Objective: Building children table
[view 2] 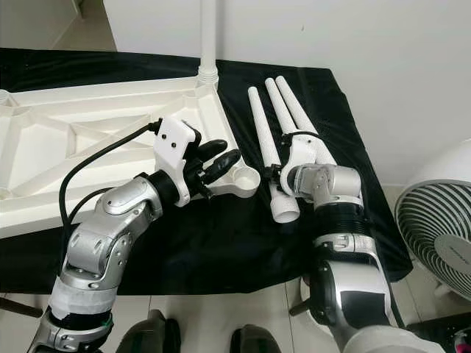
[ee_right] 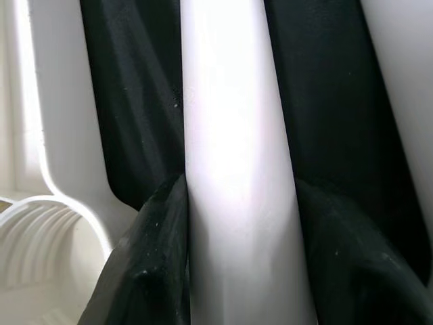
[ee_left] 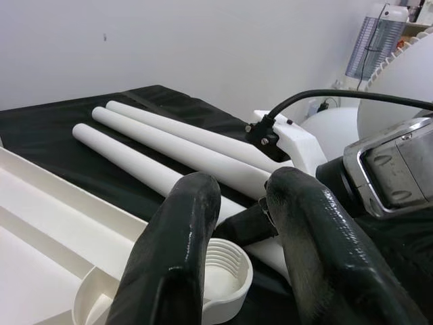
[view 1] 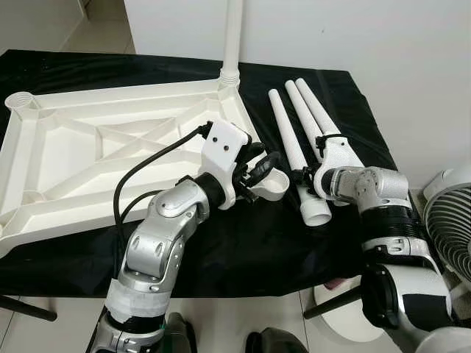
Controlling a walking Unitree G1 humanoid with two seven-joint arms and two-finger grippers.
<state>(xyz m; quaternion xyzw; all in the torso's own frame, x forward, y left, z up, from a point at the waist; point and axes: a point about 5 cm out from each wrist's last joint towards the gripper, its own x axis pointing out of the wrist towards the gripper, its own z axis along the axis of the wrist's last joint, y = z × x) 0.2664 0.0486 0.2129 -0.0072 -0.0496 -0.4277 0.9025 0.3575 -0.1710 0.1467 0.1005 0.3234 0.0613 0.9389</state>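
Fingers of the right gripper (ee_right: 240, 257) close on either side of a white table leg (view 1: 291, 151), the nearest of three legs lying side by side on the black cloth (view 1: 250, 243). Just beside it, the left gripper (view 1: 257, 168) hovers with its fingers (ee_left: 183, 250) slightly parted and holding nothing, over the threaded corner socket (ee_left: 223, 274) of the upturned white tabletop (view 1: 96, 154). One leg (view 1: 232, 37) stands upright in the far corner socket. A white fan (view 1: 449, 228) sits at the robot's right.
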